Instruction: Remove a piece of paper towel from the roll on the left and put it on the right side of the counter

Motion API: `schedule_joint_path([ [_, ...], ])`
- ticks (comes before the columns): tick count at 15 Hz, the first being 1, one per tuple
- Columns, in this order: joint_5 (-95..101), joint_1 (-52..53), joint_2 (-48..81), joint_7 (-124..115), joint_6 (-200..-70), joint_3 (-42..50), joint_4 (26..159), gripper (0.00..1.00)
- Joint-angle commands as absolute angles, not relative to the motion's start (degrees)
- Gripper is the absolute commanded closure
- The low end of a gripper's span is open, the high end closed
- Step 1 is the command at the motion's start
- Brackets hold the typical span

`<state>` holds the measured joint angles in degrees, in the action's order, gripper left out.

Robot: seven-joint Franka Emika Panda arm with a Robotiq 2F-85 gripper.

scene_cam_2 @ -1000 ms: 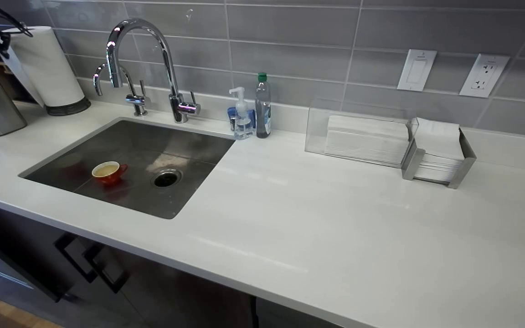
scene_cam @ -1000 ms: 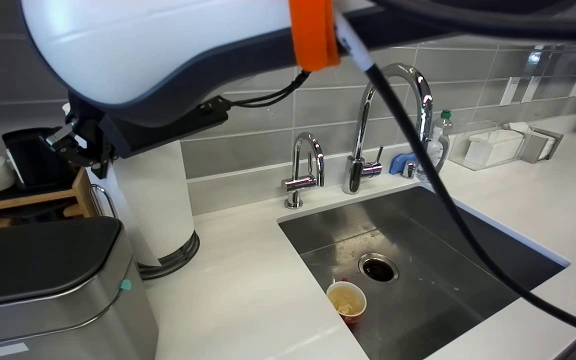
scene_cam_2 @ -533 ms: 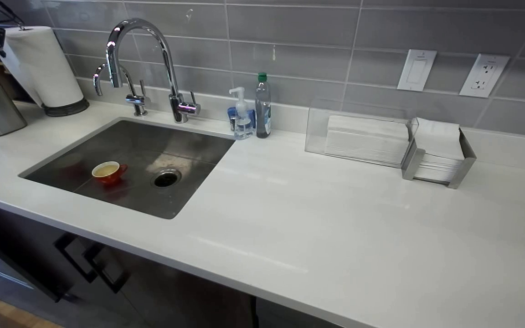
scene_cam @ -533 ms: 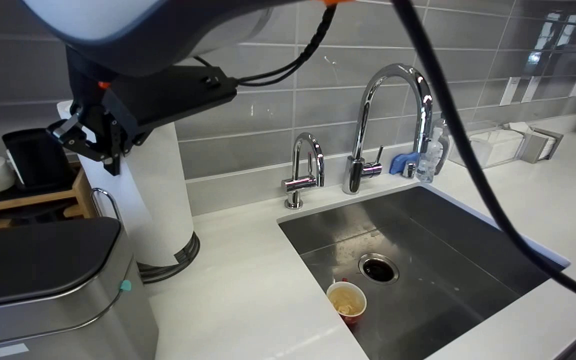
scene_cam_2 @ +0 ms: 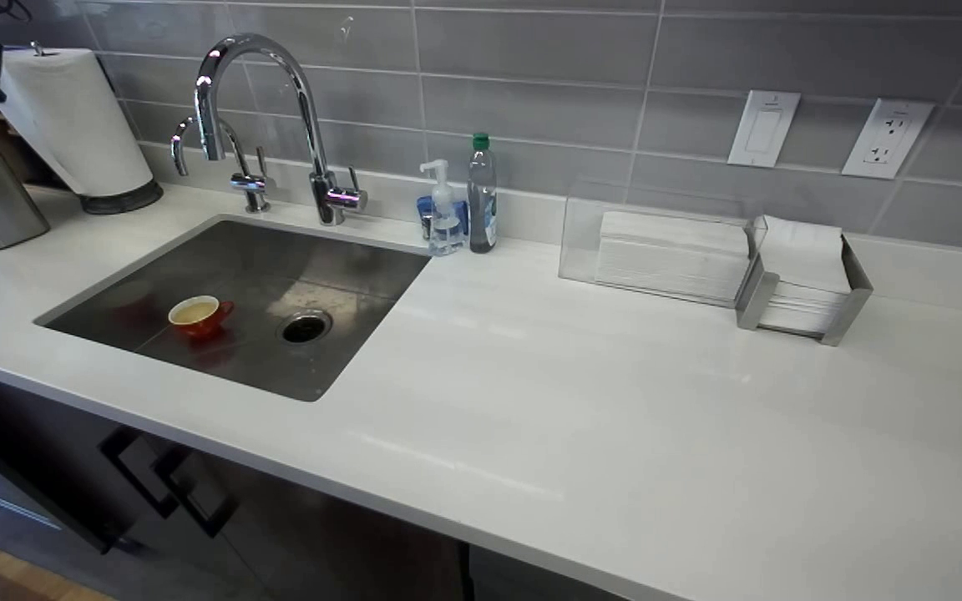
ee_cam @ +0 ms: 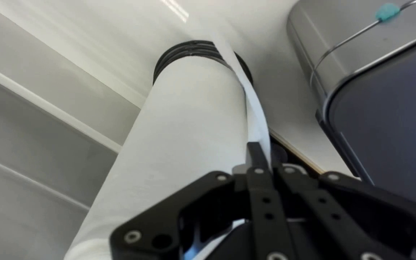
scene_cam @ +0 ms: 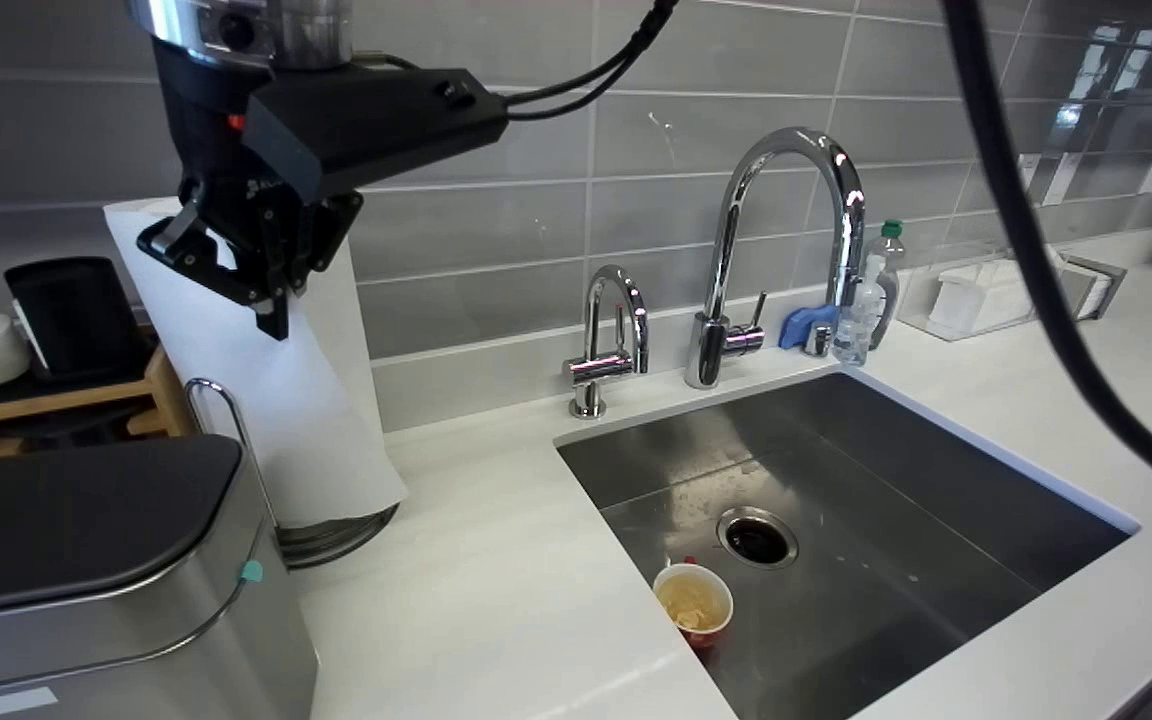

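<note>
Below and right of centre in the wrist view, the gripper (ee_cam: 267, 159) was clamped on the paper sheet (ee_cam: 254, 104), which stretched upward along the right of the roll (ee_cam: 193, 119).

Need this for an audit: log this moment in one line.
gripper: closed on paper towel sheet | sheet: stands partly off roll, detachment unclear | right-side placement on counter: not yet done | red cup: in sink
</note>
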<state>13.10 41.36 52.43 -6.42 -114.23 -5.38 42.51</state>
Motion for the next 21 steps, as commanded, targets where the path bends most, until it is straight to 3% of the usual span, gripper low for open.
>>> schedule_joint_path([
  [1,13.42,41.12,50.43,-5.83,-110.52,-5.1,45.32,1.0],
  [21,10.72,38.05,51.66,-6.01,-102.03,-5.7,50.01,1.0],
])
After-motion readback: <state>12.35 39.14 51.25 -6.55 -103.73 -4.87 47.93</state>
